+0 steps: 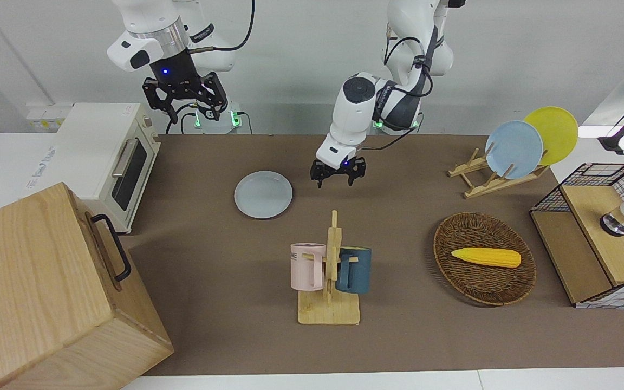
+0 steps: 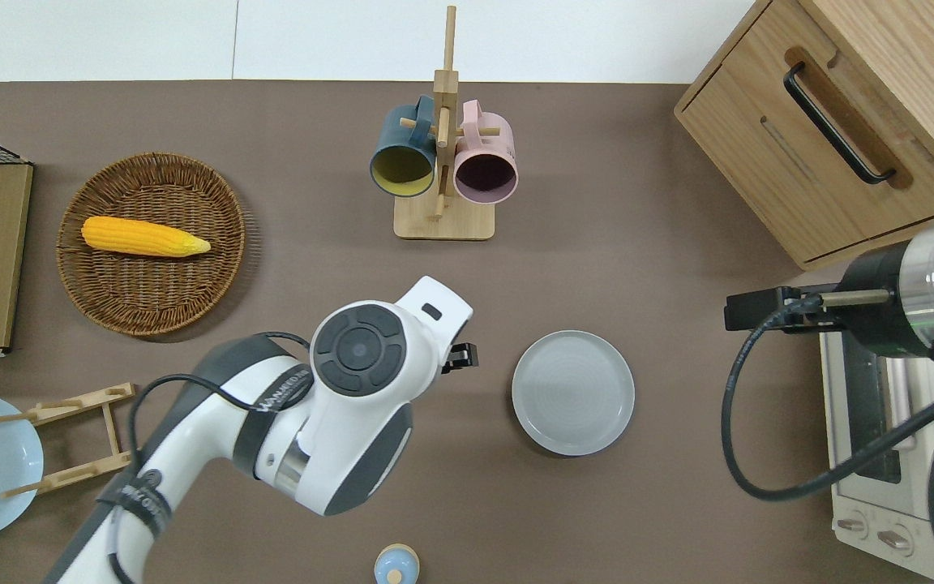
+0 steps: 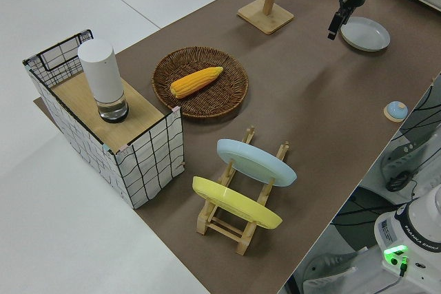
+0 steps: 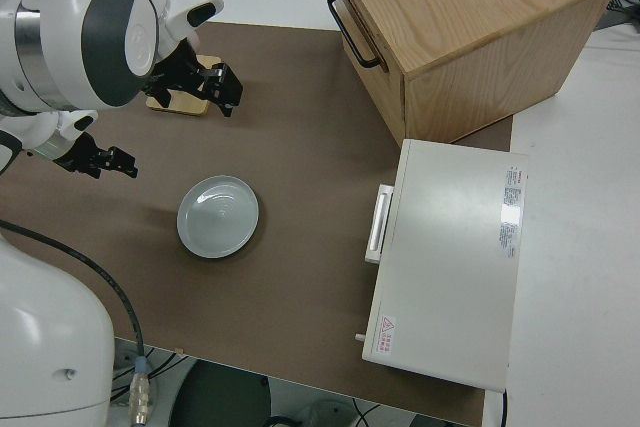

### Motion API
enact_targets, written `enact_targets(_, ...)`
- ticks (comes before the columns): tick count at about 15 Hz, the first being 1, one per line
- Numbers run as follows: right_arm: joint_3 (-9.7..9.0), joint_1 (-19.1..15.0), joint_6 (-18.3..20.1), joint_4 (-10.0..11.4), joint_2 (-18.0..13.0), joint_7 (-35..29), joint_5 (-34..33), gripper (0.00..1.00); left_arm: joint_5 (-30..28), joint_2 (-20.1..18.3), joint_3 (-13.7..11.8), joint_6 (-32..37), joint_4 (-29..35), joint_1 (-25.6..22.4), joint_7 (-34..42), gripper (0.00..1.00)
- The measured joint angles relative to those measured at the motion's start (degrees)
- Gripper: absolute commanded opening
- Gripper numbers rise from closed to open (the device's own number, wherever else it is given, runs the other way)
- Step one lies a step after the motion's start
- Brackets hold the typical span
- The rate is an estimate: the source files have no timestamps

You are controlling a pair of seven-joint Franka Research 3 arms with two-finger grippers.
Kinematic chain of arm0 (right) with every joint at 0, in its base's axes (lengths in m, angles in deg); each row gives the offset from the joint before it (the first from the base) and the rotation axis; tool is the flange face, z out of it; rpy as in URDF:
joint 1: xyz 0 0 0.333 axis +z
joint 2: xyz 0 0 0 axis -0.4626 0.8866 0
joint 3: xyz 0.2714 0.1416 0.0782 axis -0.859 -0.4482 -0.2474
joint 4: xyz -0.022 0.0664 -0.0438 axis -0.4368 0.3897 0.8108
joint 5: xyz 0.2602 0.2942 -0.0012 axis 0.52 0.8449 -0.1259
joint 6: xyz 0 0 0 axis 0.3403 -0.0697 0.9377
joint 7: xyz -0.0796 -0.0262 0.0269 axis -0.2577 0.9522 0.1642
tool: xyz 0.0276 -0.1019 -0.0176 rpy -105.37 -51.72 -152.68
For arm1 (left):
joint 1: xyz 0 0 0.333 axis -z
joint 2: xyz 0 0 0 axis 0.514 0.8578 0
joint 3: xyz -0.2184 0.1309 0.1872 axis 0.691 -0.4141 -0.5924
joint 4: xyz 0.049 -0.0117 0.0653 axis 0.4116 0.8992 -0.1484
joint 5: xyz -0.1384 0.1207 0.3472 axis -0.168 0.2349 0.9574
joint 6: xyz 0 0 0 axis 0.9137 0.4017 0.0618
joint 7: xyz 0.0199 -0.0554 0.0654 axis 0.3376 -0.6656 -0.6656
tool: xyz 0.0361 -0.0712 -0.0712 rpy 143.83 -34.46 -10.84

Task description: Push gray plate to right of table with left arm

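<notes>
The left gripper (image 1: 338,174) hangs low with its fingers apart, holding nothing. The gray plate (image 1: 263,194) sits flat on the brown table (image 1: 409,336) just beside it, not touching. From overhead the arm hides the fingers. The right arm is parked. White walls surround the table.

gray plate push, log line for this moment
left end effector: open, beside gray plate, apart | plate: flat on table | right arm: parked
</notes>
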Motion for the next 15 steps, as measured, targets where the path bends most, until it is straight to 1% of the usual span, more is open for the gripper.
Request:
enact_targets(3, 0.00, 0.00, 0.00, 0.00, 0.00, 0.00, 0.00, 0.996, 0.16, -2.65, -0.12, 3.18, 0.03, -3.99, 3.55, 0.99)
enact_targets(7, 0.00, 0.00, 0.00, 0.00, 0.00, 0.00, 0.00, 0.996, 1.24, -4.49, -0.15, 6.47, 0.00, -8.71, 7.92, 0.99)
enact_targets(11, 0.00, 0.00, 0.00, 0.00, 0.00, 0.00, 0.00, 0.996, 1.50, -6.30, -0.20, 7.86, 0.01, -13.33, 12.15, 0.99)
enact_targets(14, 0.00, 0.00, 0.00, 0.00, 0.00, 0.00, 0.00, 0.996, 1.55, -7.47, -0.36, 9.58, 0.00, -18.52, 19.96, 0.99)
enact_targets(15, 0.00, 0.00, 0.00, 0.00, 0.00, 0.00, 0.00, 0.996, 1.55, -7.99, -1.03, 10.10, -0.01, -19.34, 21.58, 0.99)
